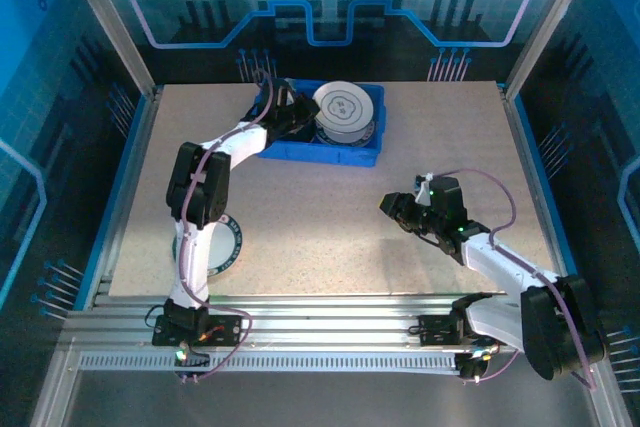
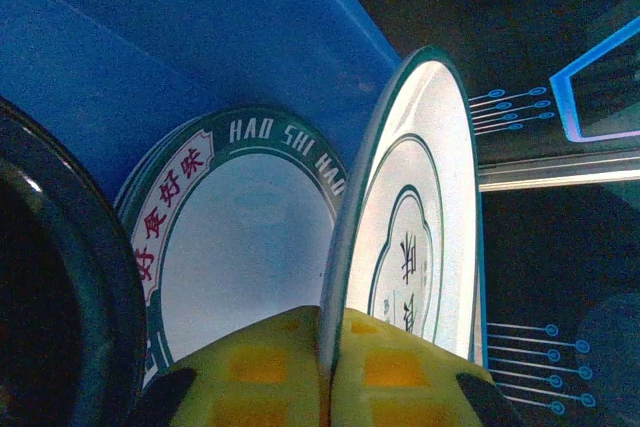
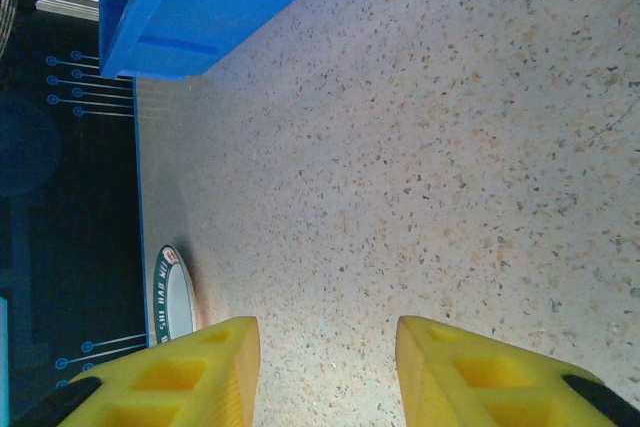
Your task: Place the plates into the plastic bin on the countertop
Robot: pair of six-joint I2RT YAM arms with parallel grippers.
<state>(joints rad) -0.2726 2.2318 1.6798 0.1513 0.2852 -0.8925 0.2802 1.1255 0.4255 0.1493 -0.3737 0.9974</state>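
Pinching white plate (image 2: 420, 227) by its rim in left fingers (image 2: 270, 367) over plastic bin (image 2: 200, 27) at twelve o'clock, with right fingers (image 3: 200, 367) half-parted, empty. Next: tilt flat, lower, release.

Blue light is tinting everything around me, while the surface (image 1: 330, 217) is glowing unevenly. Glare is whitening the upright plate (image 2: 440, 147) and my left gripper (image 2: 325, 357) is showing blurred up close.

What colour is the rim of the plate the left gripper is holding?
Dark teal-green, around a white middle. The plate shows best in the left wrist view.
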